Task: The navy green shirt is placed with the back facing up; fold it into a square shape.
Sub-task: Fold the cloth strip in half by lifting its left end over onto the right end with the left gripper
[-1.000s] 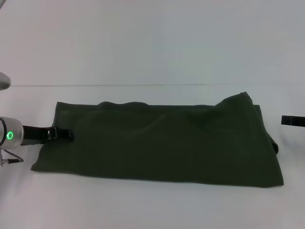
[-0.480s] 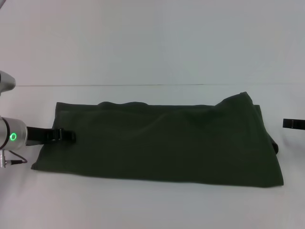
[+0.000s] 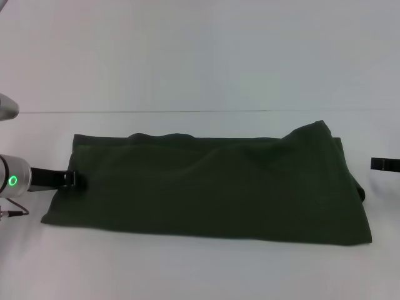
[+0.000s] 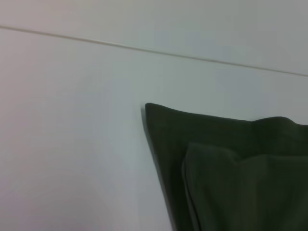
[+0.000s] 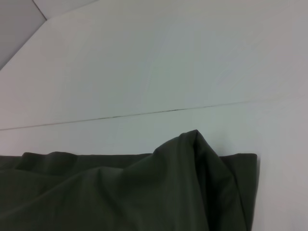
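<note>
Olive-green cloth folded into a long band across my white table (image 3: 200, 269).
Nearest me, the navy green shirt (image 3: 212, 187) lies flat, spanning left to right. My left gripper (image 3: 74, 180) sits at its left edge, over the cloth; I cannot tell how its fingers stand. My right gripper (image 3: 384, 164) waits just off the shirt's right end, state unclear. Farther back, the right corner bunches up.

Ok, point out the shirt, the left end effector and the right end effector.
shirt (image 3: 212, 187), head view, middle of the folded cloth.
left end effector (image 3: 75, 180), head view, tip at the shirt's left edge.
right end effector (image 3: 381, 164), head view, tip at the frame's right edge.
</note>
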{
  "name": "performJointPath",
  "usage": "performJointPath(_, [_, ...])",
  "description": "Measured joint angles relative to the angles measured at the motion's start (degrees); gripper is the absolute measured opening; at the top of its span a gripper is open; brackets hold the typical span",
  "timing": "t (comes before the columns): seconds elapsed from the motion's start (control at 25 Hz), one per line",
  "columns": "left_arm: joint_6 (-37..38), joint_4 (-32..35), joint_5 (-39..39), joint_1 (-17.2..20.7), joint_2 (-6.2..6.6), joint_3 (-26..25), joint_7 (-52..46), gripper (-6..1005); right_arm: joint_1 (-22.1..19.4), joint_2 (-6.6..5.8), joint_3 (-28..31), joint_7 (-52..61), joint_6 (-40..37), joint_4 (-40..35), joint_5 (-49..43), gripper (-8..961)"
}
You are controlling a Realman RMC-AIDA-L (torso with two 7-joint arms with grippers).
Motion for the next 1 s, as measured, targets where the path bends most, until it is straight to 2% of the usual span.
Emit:
performJointPath(0.28, [0.37, 4.34, 0.1, 1.59, -0.97, -0.02, -0.9, 311, 0.17, 0.0, 0.0, 0.26, -0.08, 0.0, -0.01, 591])
performJointPath(0.48, [1.89, 5.77, -0.44, 2.03, -0.73, -0.73, -1.17, 561, 0.14, 0.0, 0.0, 0.38, -0.12, 0.03, -0.05, 587])
performJointPath(0.72, [0.81, 6.08, 0.1, 2.37, -0.45, -0.78, -2.0, 794, 0.44, 0.06, 0.0, 0.43, -0.14, 0.06, -0.09, 578])
performJointPath(1.0, [-1.43, 1.96, -0.28, 1.12, 0.31, -0.65, -1.98, 848, 0.74, 0.09, 0.0, 0.51, -0.14, 0.07, -0.09, 567])
